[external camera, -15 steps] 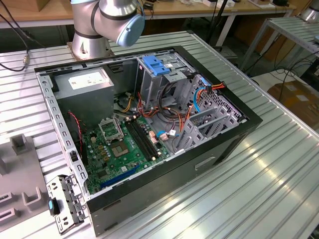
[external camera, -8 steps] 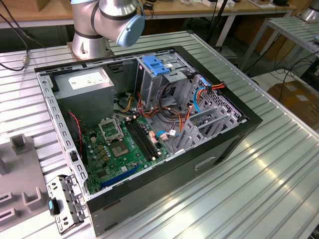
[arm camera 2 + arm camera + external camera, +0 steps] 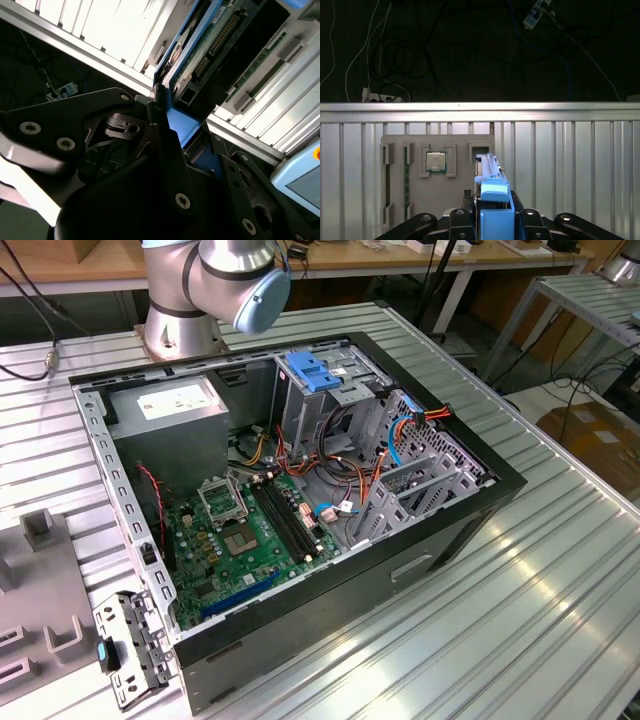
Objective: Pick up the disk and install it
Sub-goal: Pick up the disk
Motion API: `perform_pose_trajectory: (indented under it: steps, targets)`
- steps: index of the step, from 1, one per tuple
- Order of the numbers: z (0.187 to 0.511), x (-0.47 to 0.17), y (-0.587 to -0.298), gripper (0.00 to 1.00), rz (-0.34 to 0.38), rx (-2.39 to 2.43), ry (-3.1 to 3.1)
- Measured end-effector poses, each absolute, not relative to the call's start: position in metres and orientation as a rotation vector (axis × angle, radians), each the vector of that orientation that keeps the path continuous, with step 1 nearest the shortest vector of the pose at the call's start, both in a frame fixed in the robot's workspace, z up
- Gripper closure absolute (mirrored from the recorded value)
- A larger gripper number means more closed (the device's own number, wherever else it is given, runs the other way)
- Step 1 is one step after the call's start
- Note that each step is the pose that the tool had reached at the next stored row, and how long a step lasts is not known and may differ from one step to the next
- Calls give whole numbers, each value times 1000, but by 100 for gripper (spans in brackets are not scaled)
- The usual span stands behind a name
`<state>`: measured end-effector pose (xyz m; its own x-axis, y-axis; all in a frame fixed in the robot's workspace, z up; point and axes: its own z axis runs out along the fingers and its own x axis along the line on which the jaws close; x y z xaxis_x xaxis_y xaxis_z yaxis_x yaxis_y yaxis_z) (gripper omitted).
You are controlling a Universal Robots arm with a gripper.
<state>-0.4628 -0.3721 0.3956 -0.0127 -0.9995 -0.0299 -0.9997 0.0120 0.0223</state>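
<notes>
The tool [image 3: 494,220] was clamped on the disk [image 3: 489,172], gripping it by the blue frame at its near end. In the second wrist view the tool [image 3: 186,136] had a dark finger [image 3: 167,150] pressed flat against that blue frame, and the disk [image 3: 205,50] showed its green circuit-board face and a row of connector pins. The disk stood on edge over a grey tray [image 3: 455,200], at one of the tray's raised slots; whether it touched the tray could not be told. Beside it on the tray lay a square chip [image 3: 436,162] in its own recess. The tray rested on a ribbed metal desk [image 3: 570,175], and beyond the desk's edge lay a dark floor with cables and a power strip [image 3: 379,94]. In the exterior view the arm's base [image 3: 185,325] stood on the desk [image 3: 560,620] behind an open computer case [image 3: 400,565]. Inside the case were a green motherboard [image 3: 250,530], a grey power supply [image 3: 170,405], a blue latch plate [image 3: 315,372] and red and blue cables [image 3: 400,435]. Grey fixtures [image 3: 40,580] sat at the exterior view's left.
</notes>
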Motion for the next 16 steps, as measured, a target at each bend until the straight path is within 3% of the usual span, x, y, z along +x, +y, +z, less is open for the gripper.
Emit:
perform_pose_trajectory:
  steps: [16]
  targets:
    - [405, -463, -372, 63, 58, -2203, 2231]
